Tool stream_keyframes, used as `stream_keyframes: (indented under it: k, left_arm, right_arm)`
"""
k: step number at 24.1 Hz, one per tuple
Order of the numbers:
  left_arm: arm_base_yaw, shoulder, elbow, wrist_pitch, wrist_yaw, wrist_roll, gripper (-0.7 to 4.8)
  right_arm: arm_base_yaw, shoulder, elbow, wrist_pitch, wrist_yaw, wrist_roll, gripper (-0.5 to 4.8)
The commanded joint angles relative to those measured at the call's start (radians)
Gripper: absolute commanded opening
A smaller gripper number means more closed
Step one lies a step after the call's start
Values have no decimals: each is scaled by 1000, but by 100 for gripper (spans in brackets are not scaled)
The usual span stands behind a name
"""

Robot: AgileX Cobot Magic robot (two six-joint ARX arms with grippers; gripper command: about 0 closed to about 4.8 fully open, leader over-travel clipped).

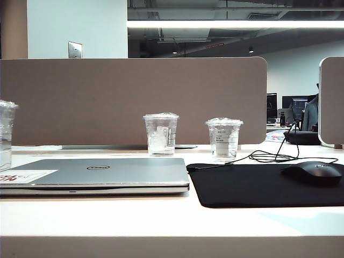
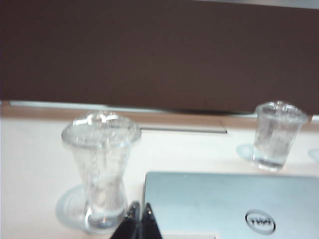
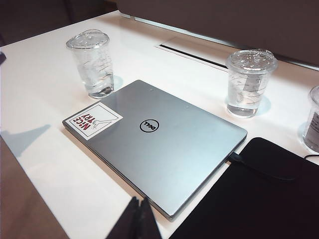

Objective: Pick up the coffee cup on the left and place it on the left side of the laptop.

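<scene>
Coffee cup down beside the laptop's left edge, both claws empty and clear of it.

Coffee cup (image 3: 92, 62) stands upright on the surface (image 1: 161, 220), just beside the left edge of the laptop (image 3: 159, 149); far left of the exterior frame, cut off by the edge, upper left in the right wrist frame. Looks like the goal spot, so the task reads as done or nearly so. Left claw (image 2: 139, 211) pinched tight, holding nothing, tips at lower centre of its frame, near the cup base but apart from it. Right claw (image 3: 139, 204) also closed and empty, low centre of its frame, hanging over the laptop's near corner. Two similar cups sit, one behind the laptop and one behind the mouse mat, untouched. Mouse mat (image 1: 269, 185) at lower right.
</scene>
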Motion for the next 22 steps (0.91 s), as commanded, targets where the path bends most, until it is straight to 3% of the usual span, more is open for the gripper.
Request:
stream_keyframes:
  k: [1,22]
  left_arm:
    - [17,4,-18,5,35,-25,-6]
    - [17,4,-39,-2,43,-20,-5]
  right_arm:
    - [0,-2,3,17,-1,3,-1]
    - [0,-2,3,17,-1,3,-1]
